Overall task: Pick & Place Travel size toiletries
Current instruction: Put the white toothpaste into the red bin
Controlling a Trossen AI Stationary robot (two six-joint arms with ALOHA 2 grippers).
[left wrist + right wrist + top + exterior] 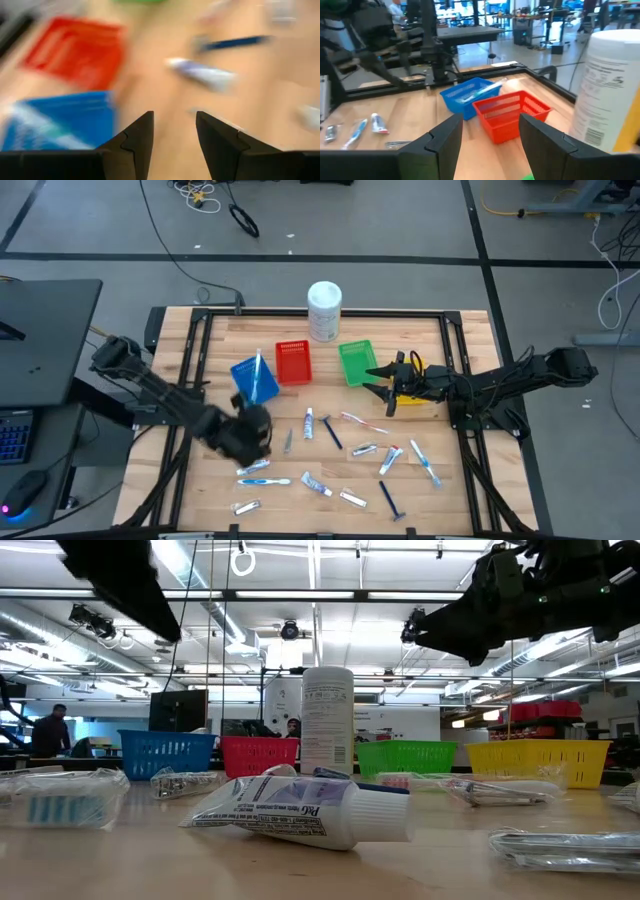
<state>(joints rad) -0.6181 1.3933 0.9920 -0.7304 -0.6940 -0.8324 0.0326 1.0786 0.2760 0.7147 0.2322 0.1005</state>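
Observation:
The toiletries lie loose on the wooden table's near half: a toothpaste tube, a dark blue razor, toothbrushes and silvery sachets. One toothbrush stands leaning in the blue basket. My left gripper hovers just near of the blue basket; its fingers are open and empty, with a tube ahead. My right gripper is over the yellow basket, open and empty.
A red basket and a green basket stand in a row with the blue and yellow ones. The big white tub stands at the far edge. A toothpaste tube lies close to the low camera. People show in the room behind.

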